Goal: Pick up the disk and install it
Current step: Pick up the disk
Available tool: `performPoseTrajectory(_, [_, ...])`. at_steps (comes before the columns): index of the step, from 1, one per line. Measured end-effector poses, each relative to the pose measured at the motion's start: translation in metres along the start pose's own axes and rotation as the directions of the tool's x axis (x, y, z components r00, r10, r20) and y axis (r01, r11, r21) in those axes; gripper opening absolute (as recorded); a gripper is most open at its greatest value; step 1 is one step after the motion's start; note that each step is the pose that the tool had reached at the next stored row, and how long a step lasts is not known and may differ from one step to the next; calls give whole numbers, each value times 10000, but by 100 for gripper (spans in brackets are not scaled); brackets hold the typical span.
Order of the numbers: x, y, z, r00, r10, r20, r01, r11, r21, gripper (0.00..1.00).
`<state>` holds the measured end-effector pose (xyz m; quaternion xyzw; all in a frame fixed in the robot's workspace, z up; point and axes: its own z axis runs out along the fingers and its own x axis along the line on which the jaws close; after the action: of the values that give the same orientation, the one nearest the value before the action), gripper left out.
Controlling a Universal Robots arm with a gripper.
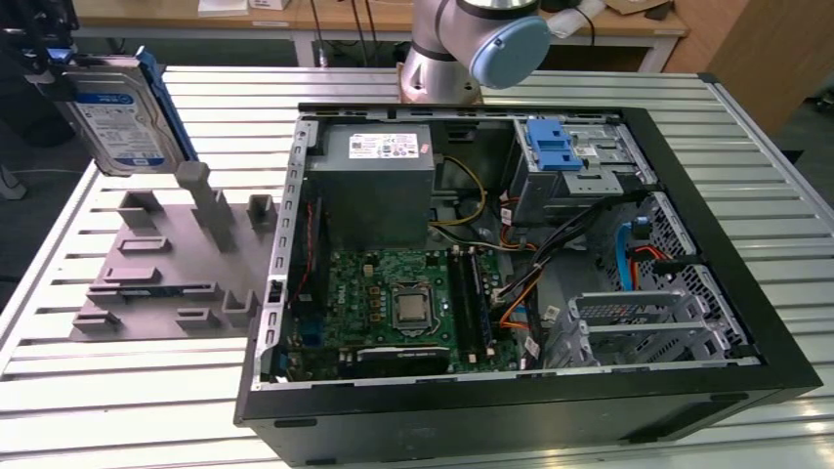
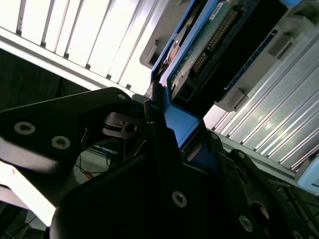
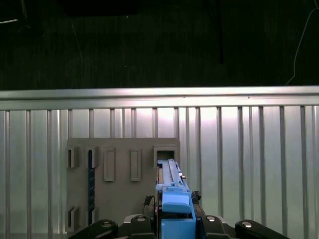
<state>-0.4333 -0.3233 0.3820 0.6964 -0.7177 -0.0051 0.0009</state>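
Claw [image 3: 175, 226] clamped on the bracket end of the disk [image 1: 117, 117], upright over the grey holder [image 1: 156, 264] by the surface's edge; with so narrow a grip, I judge it may swing and clip the case [image 1: 729, 322] rim.

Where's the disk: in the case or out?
Out. The claw holds the disk upright above the grey fixture, beside the open case.

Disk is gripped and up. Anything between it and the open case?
Nothing visible in the air: the gripper holds the disk above the grey fixture, beside the open case. Inside, cables cross by the drive cages.
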Motion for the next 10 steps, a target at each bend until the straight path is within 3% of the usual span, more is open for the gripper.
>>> performPoseTrajectory(10, [0,0,-54,10000,0,0,0,10000,0,36])
